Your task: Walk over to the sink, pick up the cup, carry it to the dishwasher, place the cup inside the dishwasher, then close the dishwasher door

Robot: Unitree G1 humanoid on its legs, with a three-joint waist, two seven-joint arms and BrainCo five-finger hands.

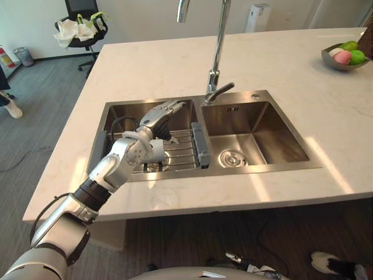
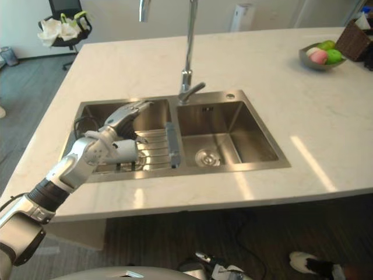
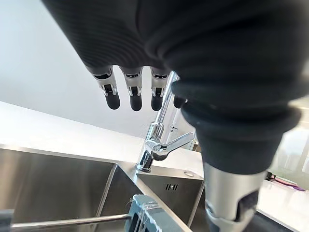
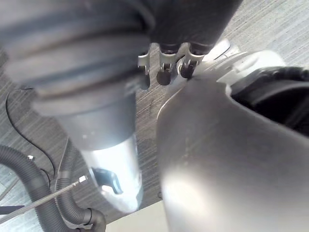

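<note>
Left hand (image 1: 156, 119): nearer, fingers straight, empty, over stainless-steel sink (image 1: 116, 111) | cup: I cannot confirm; pale rounded shape (image 1: 155, 150) just beneath palm may be it, axis unreadable | right hand (image 4: 164, 72): idle, low.

A kitchen, by its sink (image 1: 274, 137) and counter (image 1: 151, 64)

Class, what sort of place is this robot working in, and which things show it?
Most likely a kitchen, perhaps in an office: a double steel sink set in a pale stone counter, a tall tap over it, a fruit bowl, and an office chair beyond.
</note>
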